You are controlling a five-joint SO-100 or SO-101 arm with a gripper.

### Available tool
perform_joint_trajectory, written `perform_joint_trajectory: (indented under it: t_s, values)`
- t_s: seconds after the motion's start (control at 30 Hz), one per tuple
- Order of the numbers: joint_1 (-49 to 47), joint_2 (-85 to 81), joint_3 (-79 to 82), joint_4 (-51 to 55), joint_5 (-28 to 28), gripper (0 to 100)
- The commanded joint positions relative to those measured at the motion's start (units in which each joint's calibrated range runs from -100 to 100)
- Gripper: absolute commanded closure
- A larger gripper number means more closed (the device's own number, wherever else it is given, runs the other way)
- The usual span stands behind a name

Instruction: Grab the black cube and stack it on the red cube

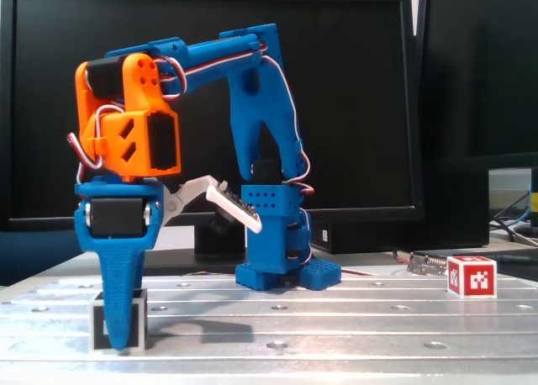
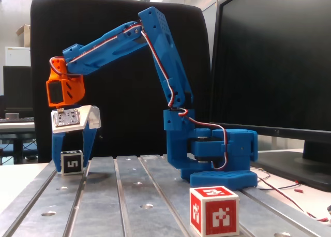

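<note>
The black cube point(image 2: 72, 162), white-edged with a white "5" mark, stands on the metal table at the left. My gripper point(image 2: 70, 159) points straight down over it, with one blue finger point(image 2: 56, 149) on each side of the cube, close against its sides. In a fixed view my gripper point(image 1: 120, 339) has its near finger point(image 1: 119, 284) covering most of the black cube point(image 1: 98, 318). The red cube point(image 1: 472, 276) stands alone far to the right there. In a fixed view the red cube point(image 2: 213, 211) is in the foreground, well apart from the arm.
The arm's blue base point(image 1: 286, 271) is bolted to the slotted aluminium table point(image 1: 336, 326) between the two cubes. Dark monitors point(image 1: 353, 82) stand behind the table. Loose wires point(image 2: 289, 188) lie beside the base.
</note>
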Motion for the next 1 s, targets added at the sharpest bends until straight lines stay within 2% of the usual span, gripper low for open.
perform_joint_trajectory:
  t_s: [0.0, 0.47, 0.97]
  values:
    - [0.0, -0.9, -0.6, -0.1, 0.2, 83]
    - [-0.1, -1.2, -1.4, 0.1, 0.2, 84]
    - [-4.0, -1.1, -13.9, 7.6, -0.2, 84]
